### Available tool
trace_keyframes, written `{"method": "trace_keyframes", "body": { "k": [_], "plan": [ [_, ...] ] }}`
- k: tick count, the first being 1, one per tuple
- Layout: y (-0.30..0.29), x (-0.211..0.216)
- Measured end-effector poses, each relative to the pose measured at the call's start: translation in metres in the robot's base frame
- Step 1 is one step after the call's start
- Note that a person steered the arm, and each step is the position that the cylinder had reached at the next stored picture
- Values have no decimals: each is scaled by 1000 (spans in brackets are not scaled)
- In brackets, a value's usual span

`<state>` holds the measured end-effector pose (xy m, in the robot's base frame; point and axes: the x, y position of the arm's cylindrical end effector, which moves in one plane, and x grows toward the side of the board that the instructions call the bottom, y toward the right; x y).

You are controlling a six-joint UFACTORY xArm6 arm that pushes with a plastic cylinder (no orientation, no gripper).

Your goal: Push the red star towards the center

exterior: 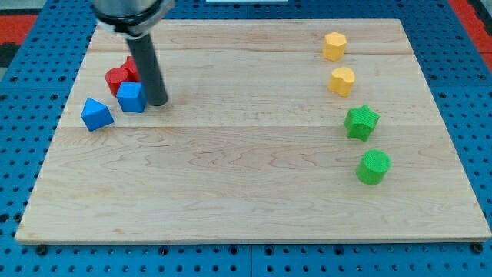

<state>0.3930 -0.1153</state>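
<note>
Two red blocks sit at the board's upper left. One red block shows to the left; the other red block is partly hidden behind my rod, and I cannot tell which is the star. My tip rests on the board just right of a blue cube, which lies right below the red blocks. The rod stands right of the red blocks, close to or touching the hidden one.
A second blue block lies at the far left. At the right stand two yellow blocks, a green star and a green cylinder. The wooden board sits on a blue pegboard.
</note>
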Motion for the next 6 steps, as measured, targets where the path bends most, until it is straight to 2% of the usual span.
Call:
{"method": "trace_keyframes", "body": {
  "k": [1, 2, 4, 5, 6],
  "plan": [
    [62, -52],
    [42, -117],
    [-85, -111],
    [-91, -80],
    [-32, -39]
  ]
}}
